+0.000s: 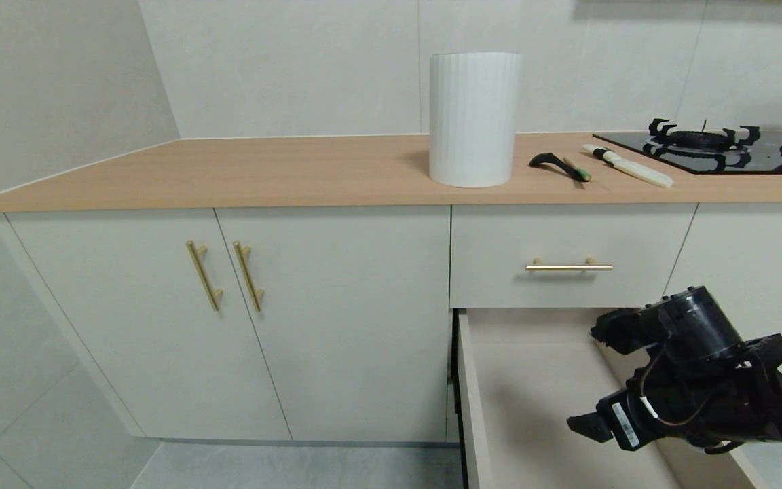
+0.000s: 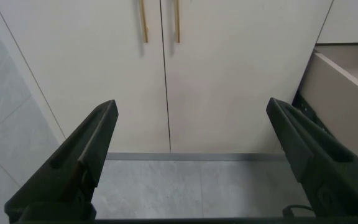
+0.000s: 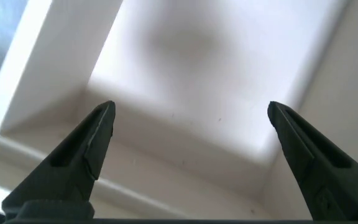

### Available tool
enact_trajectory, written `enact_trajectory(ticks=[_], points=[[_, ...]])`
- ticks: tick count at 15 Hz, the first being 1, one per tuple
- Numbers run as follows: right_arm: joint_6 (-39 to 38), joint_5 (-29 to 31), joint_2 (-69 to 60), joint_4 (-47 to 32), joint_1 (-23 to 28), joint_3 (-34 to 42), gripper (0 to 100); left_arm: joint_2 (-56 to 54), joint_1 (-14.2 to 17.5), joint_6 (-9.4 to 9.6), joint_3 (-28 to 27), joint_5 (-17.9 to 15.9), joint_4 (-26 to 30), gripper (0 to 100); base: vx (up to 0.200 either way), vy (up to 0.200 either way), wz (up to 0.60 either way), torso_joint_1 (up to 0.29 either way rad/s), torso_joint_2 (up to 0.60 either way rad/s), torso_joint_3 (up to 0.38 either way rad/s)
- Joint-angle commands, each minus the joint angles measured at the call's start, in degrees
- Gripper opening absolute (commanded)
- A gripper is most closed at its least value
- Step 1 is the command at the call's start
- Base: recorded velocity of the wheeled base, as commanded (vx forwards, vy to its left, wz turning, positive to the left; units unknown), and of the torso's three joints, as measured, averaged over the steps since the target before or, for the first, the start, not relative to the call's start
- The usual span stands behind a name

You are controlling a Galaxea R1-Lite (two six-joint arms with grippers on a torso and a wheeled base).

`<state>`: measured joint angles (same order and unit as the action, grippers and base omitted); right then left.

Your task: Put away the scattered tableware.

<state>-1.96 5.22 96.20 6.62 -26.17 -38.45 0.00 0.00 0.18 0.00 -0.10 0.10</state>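
Black spoon (image 1: 548,161), green-tipped handle — long white utensil (image 1: 628,166) beside.

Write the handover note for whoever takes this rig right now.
Left gripper: open, empty, low in front of the cream cabinet doors.
Right gripper: open, empty, over the pulled-out beige lower drawer.
Things: black scoop-ended utensil and long white utensil with a black band lie on the wooden countertop, between the white ribbed cylindrical container and the black gas hob.
Done: drawer open.
Left: both utensils not yet put away, probably into that drawer.
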Motion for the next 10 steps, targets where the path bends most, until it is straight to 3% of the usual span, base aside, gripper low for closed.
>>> enact_trajectory(ticks=[1, 7, 10], points=[[-0.1, 0.0, -1.4, 1.4, 1.2, -0.6, 100, 0.0, 0.0, -0.01, 0.0, 0.0, 0.0, 100, 0.000, 0.000, 0.00, 0.000, 0.00, 0.000], [0.0, 0.5, -2.0, 4.7, 1.7, -0.1, 100, 0.0, 0.0, -0.01, 0.0, 0.0, 0.0, 100, 0.000, 0.000, 0.00, 0.000, 0.00, 0.000], [0.0, 0.6, -1.9, 4.7, 1.7, -0.1, 100, 0.0, 0.0, -0.01, 0.0, 0.0, 0.0, 100, 0.000, 0.000, 0.00, 0.063, -0.24, -0.209]])
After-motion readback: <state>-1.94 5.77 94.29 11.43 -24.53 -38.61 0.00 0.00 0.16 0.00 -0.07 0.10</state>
